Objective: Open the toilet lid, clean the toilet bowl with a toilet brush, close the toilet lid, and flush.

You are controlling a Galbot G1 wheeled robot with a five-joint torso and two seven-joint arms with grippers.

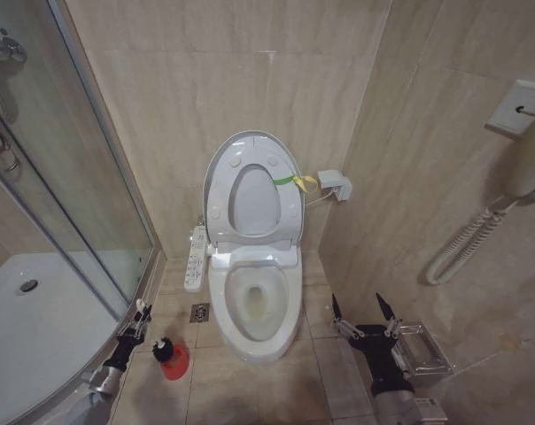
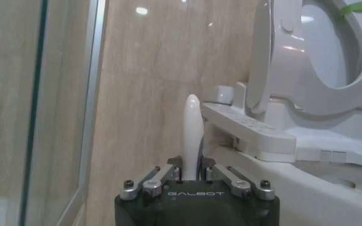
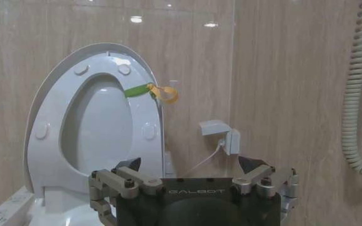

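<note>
My left gripper [image 2: 190, 170] has its fingers [image 2: 174, 163] pinching the white handle of the toilet brush [image 2: 192, 136]; in the head view this sits at lower left, beside the red cup holder [image 1: 173, 360] on the floor. My right gripper [image 1: 363, 312], lower right, holds its fingers spread on nothing. The toilet lid [image 1: 252, 190] stands raised against the wall at centre frame, the toilet bowl [image 1: 254, 310] exposed below it.

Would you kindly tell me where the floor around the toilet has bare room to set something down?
Bare tile lies in front of the toilet bowl, between the red holder and the right gripper. The strip between bowl and shower frame is crowded: floor drain, holder, left gripper holding the toilet brush.
</note>
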